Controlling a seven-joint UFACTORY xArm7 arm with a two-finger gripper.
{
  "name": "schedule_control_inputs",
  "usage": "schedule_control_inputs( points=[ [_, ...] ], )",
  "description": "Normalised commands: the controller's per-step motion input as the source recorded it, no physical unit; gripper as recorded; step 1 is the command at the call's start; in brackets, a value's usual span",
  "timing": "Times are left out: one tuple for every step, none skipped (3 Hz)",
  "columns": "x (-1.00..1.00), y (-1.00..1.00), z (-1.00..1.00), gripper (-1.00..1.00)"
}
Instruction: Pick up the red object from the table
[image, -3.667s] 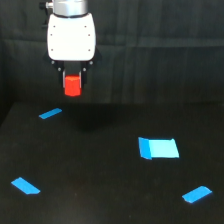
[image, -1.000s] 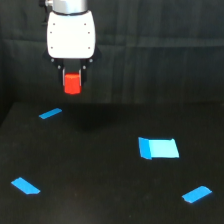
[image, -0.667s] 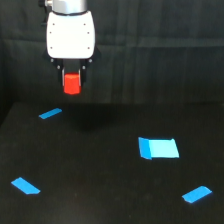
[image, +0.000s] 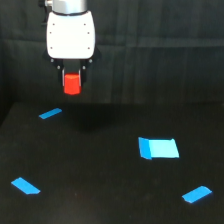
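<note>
Gripping — end effector (image: 72, 83) closed on red object (image: 72, 84) — above table (image: 100, 190)

- The pincer (image: 72, 83) hangs high at the exterior view's upper left, closed on the red object (image: 72, 83), well clear of the surface (image: 100, 185) with open air beneath it.
- Nothing upright stands on the surface; only flat blue tape pieces lie there, none tall enough to block a pass.
- A small tape strip (image: 50, 114) lies below the pincer, slightly toward the view's left.
- The largest tape patch (image: 159, 148) sits right of centre; smaller strips lie at the near left (image: 25, 186) and near right (image: 197, 193).
- The wide stretch between these pieces is bare.
- The black ribbed backdrop (image: 160, 50) closes off the far side behind the pincer.
</note>
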Motion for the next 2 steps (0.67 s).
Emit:
schedule_control_inputs(
  points=[
    [-0.04,0.01,-0.08,-0.88],
    [0.00,-0.04,0.00,-0.93]
  ],
)
